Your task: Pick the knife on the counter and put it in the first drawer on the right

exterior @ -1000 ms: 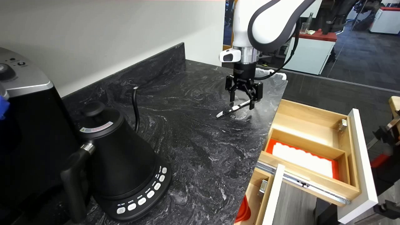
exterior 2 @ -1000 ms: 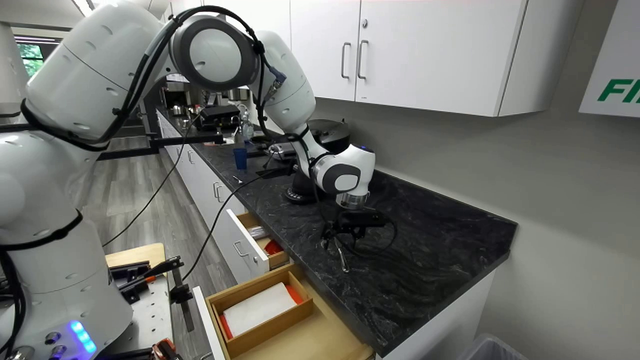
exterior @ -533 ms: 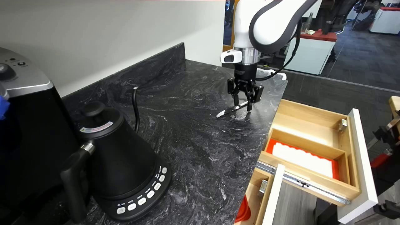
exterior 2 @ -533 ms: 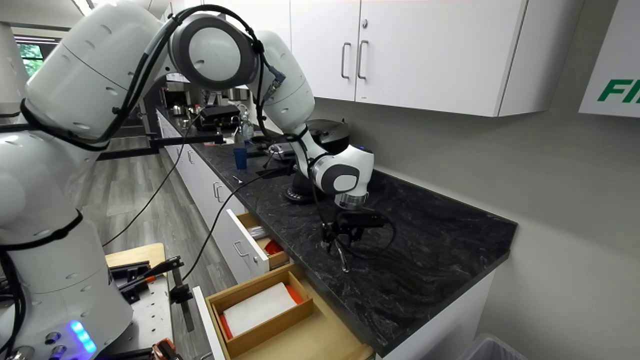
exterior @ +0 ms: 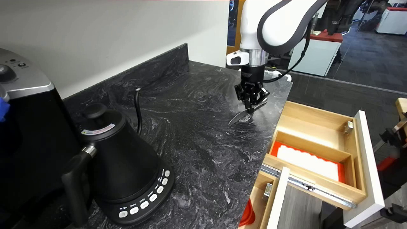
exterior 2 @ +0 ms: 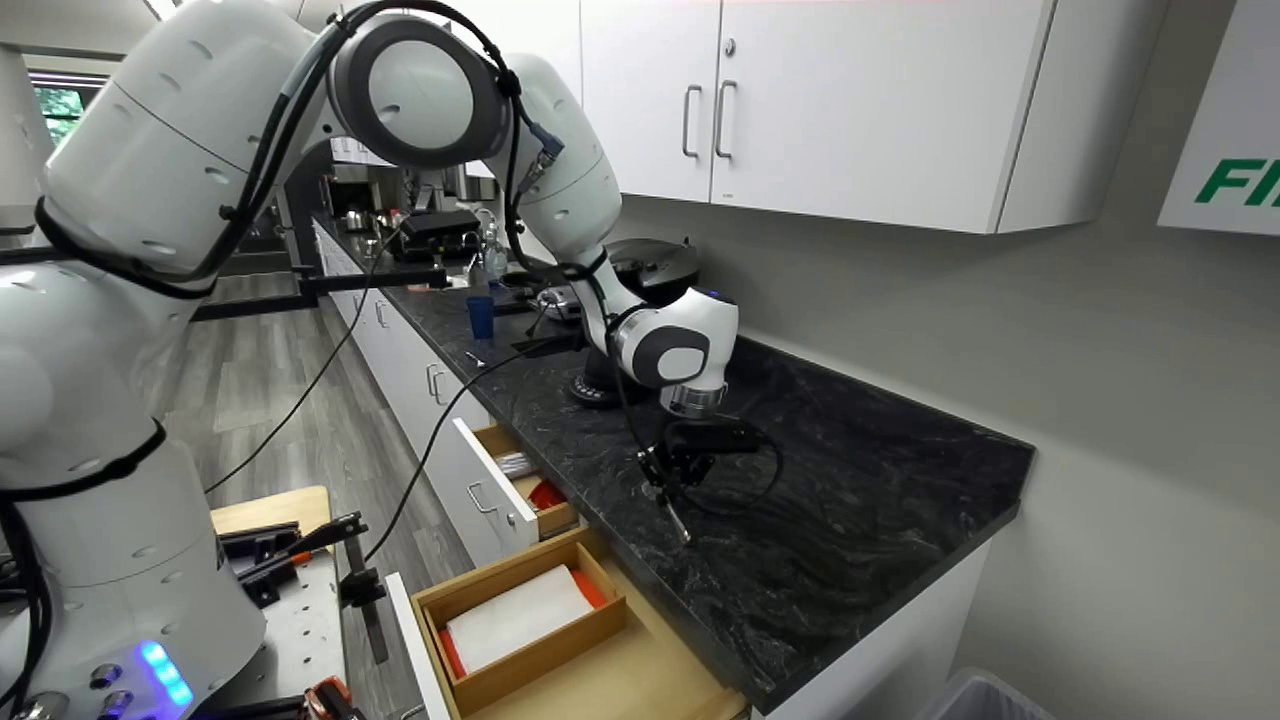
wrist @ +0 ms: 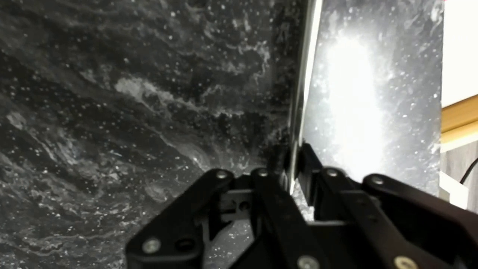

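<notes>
The slim silvery knife (exterior: 237,118) is pinched between the black fingers of my gripper (exterior: 250,110), close above or on the marbled counter (exterior: 197,149); I cannot tell whether it touches the stone. In the wrist view the knife (wrist: 308,63) runs upward from between the fingertips, seemingly turned on edge, and my gripper (wrist: 294,160) is closed around it. The knife (exterior 2: 677,522) also sticks out below the gripper in an exterior view. Pulled out beside the counter is the wooden drawer (exterior: 313,124), with a white front, an inner divider and an orange-red section.
A black kettle (exterior: 122,159) stands on the counter, near the stone upstand (exterior: 152,70). Next to the drawer, another drawer (exterior 2: 490,490) is part way out with a red thing inside. Dark cables hang along the arm, and a bin (exterior 2: 985,695) stands past the counter's end.
The gripper's fingers have come together on the knife. Gripper and knife have shifted slightly, and the knife has turned a little, its flat side now less bright in an exterior view.
</notes>
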Motion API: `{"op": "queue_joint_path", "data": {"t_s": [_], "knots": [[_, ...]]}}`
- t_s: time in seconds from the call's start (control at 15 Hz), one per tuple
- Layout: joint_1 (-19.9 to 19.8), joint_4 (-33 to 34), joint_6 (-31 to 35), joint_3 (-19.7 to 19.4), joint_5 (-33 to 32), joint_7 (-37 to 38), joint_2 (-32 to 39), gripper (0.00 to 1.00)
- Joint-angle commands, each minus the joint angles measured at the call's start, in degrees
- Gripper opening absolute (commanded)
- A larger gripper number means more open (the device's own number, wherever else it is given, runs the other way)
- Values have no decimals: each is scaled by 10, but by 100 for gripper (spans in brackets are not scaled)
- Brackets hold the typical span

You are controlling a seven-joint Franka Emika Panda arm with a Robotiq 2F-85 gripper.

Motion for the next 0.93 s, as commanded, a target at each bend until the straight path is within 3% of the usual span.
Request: {"op": "queue_joint_path", "data": {"t_s": [0.0,0.33,0.4,0.87], "knots": [[11,-51,15,-12,-5,6,-36,6],[40,-76,-22,-48,-24,74,-87,7],[44,-53,-38,-53,-23,87,-84,7],[44,-26,-164,-41,37,176,-115,7]]}}
